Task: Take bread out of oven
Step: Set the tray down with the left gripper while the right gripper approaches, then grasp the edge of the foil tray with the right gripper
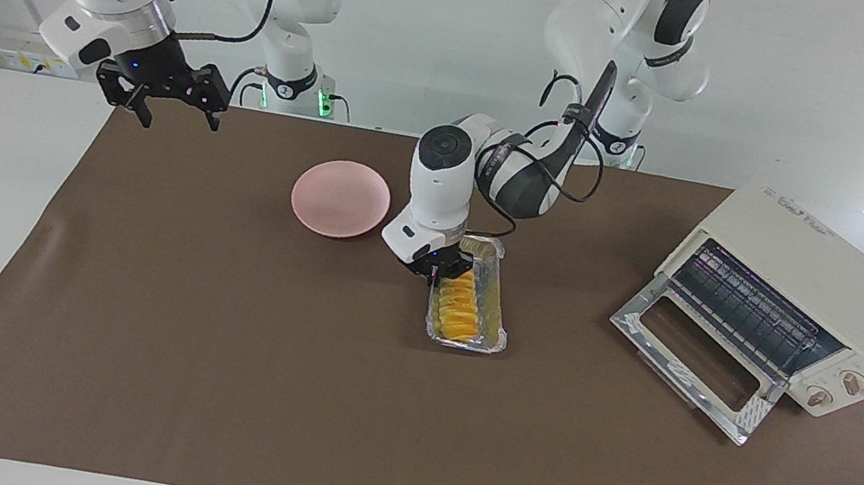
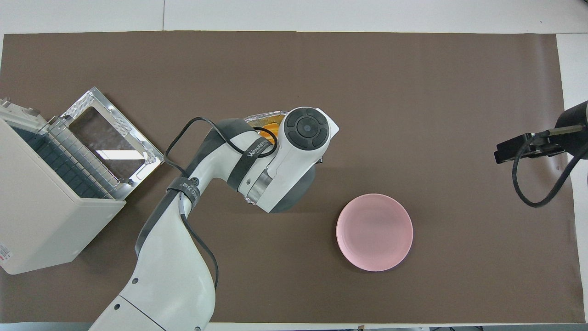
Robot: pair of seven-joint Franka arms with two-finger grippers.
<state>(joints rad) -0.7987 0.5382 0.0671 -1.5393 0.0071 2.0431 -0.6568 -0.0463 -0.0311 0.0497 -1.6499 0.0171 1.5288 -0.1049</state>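
The bread (image 1: pixel 459 303), a ridged golden-orange loaf, lies in a silver foil tray (image 1: pixel 494 304) on the brown mat, between the pink plate (image 1: pixel 340 198) and the oven (image 1: pixel 814 293). My left gripper (image 1: pixel 441 269) is down at the tray's rim, on the long side facing the plate. In the overhead view the left arm's wrist covers most of the tray (image 2: pixel 264 118), and only a bit of bread (image 2: pixel 271 127) shows. The cream oven (image 2: pixel 41 207) stands with its glass door (image 1: pixel 684 364) dropped open and its rack bare. My right gripper (image 1: pixel 173 103) waits open over the mat's side edge.
The pink plate (image 2: pixel 374 232) sits bare, a little nearer the robots than the tray. The oven's open door (image 2: pixel 110 138) lies flat on the mat toward the middle. A cable loops from the right gripper (image 2: pixel 505 149).
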